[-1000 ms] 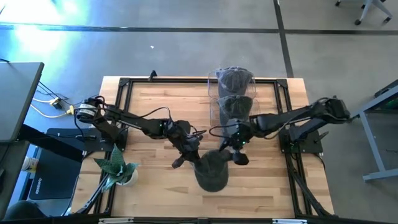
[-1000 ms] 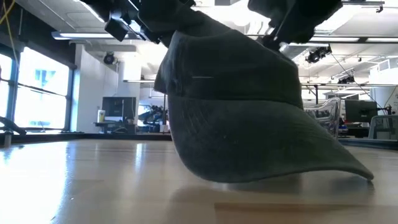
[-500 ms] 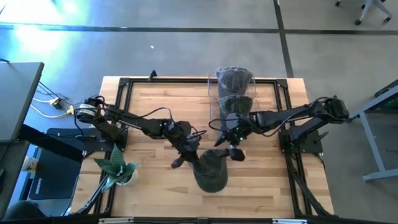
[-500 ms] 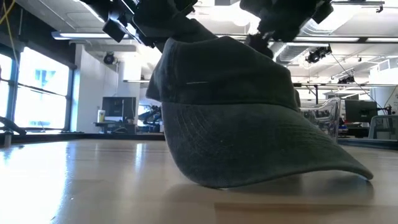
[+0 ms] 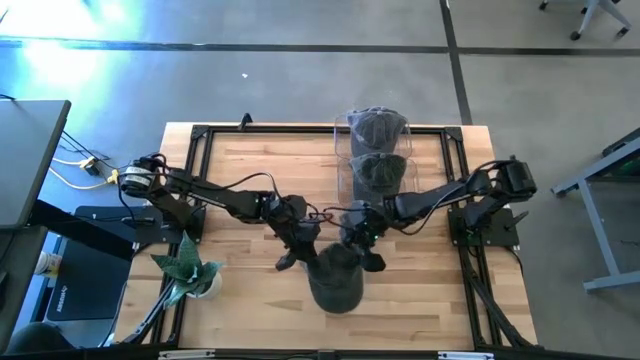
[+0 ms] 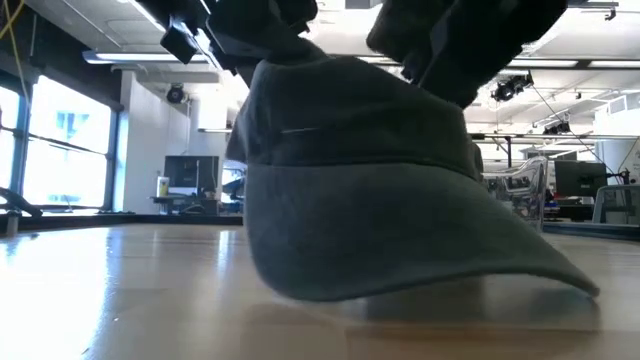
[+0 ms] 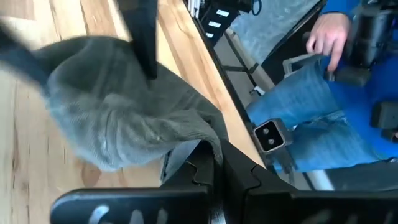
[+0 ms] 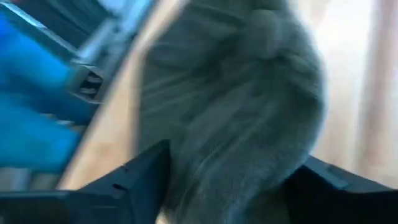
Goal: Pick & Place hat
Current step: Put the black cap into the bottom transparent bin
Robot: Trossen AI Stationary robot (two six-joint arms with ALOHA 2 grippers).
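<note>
The hat point(image 5: 336, 282) is a dark grey cap near the table's front middle. In the low view its brim edge point(image 6: 585, 288) rests on the wood and its back stands raised. My left gripper point(image 5: 312, 252) is shut on the hat's back edge, coming from the table's left. My right gripper point(image 5: 360, 252) is open and low over the hat from the right. In the right wrist view its two fingers point(image 8: 140, 180) stand on either side of the crown point(image 8: 236, 106). My left gripper pinches a fold of cloth at the hat's back edge point(image 7: 202, 144) between its two fingers. The fingers come slanting down from the table's left. The back of the hat is held up while the brim lies on the table. My right gripper straddles the crown; whether its fingers touch the cloth I cannot tell.
A clear stand point(image 5: 378, 150) with two more dark hats stands at the table's far middle. A small potted plant point(image 5: 192, 270) sits at the front left corner. A person in blue trousers point(image 7: 323, 124) stands beyond the table's edge. Bare wood lies left and right of the hat.
My right gripper has come down and toward the table's left, onto the hat's crown, its fingers now on either side of it. My left gripper has rolled a little in place. The hat's raised back has shifted slightly toward the table's left; the brim stays on the wood.
</note>
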